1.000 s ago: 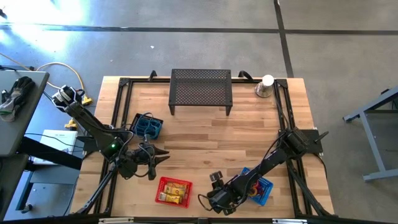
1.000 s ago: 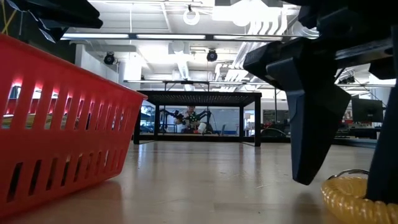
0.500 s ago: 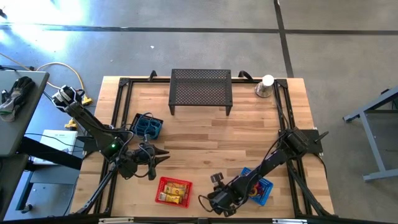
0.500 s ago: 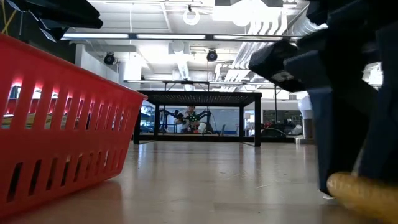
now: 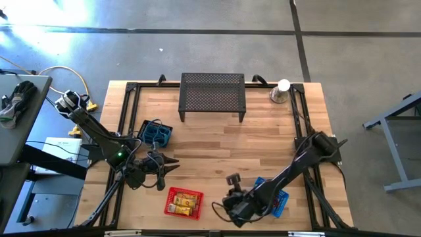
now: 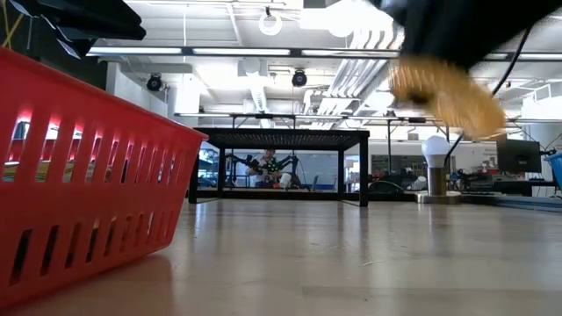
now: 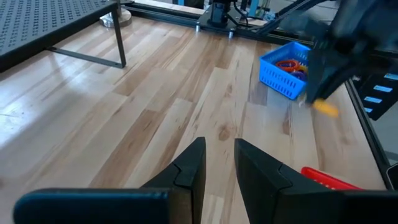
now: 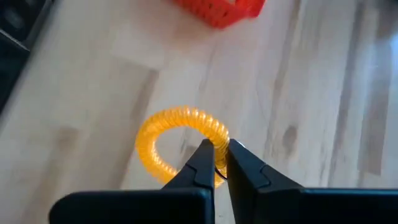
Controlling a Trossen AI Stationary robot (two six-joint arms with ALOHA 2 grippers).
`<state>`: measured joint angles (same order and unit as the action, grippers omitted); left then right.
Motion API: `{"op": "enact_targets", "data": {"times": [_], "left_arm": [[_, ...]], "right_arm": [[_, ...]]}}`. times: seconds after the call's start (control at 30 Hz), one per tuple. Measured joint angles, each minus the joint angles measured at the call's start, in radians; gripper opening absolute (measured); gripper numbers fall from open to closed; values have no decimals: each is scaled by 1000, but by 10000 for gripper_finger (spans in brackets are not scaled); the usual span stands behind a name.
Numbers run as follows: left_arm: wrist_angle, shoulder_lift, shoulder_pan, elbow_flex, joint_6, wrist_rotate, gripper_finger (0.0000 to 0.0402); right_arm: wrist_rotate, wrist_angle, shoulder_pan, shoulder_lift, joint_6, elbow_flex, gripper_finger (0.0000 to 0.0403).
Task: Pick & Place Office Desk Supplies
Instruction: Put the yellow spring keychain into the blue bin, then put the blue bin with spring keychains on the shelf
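Right gripper [image 8: 216, 163] first: I see its 2 fingers pinched on a yellow coiled ring [image 8: 180, 140], gripping the loop at one side so the rest of the coil hangs free above the wooden table [image 5: 217, 141]. From the high view this gripper [image 5: 231, 201] sits at the near edge of the table, between the red basket [image 5: 183, 201] on its left and the blue basket [image 5: 275, 201] on its right. At table level the ring [image 6: 443, 92] shows well clear of the tabletop, blurred.

My left gripper [image 7: 219, 163] waits over the left part of the table, its 2 fingers slightly apart with nothing between them (only a narrow gap). Just beyond it lies a dark blue tray [image 5: 156, 133] with teal loops inside.

Inside the blue basket [image 7: 284, 70] I can make out orange and red rings [image 7: 289, 64]. Yellow blocks [image 5: 186, 203] fill the red basket. At the far edge stand a black mesh stand [image 5: 212, 94] and, to its right, a silver cone with a white ball [image 5: 281, 91].
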<state>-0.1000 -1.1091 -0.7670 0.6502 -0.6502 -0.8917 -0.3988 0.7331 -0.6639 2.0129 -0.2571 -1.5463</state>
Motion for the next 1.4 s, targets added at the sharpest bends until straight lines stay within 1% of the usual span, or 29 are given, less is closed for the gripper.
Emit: {"op": "enact_targets", "data": {"times": [0.1, 0.2, 0.4, 0.57, 0.67, 0.77, 0.97, 1.07, 1.17, 1.4], "left_arm": [[0, 0, 0, 0, 22, 0, 81], [0, 0, 0, 0, 47, 0, 81], [0, 0, 14, 0, 87, 0, 81], [0, 0, 38, 0, 127, 0, 81], [0, 0, 53, 0, 127, 2, 81], [0, 0, 66, 0, 127, 2, 81], [0, 0, 105, 0, 127, 3, 81], [-1, 0, 122, 0, 127, 2, 81], [-1, 0, 133, 0, 128, 2, 81], [-1, 0, 156, 0, 148, 2, 81]], "right_arm": [[-44, 48, -24, -56, -51, -15, 10], [-42, 101, -45, -128, -135, -21, 10], [-39, 366, -95, -215, -465, -21, 10], [20, 611, -144, -222, -784, -14, 10], [91, 626, -160, -222, -993, 33, 10], [154, 591, -164, -221, -1129, 89, 10], [175, 478, -166, -221, -1221, 188, 12], [174, 450, -165, -221, -1235, 209, 26], [171, 425, -158, -221, -1235, 211, 60], [169, 439, -158, -221, -1224, 210, 169]]}}
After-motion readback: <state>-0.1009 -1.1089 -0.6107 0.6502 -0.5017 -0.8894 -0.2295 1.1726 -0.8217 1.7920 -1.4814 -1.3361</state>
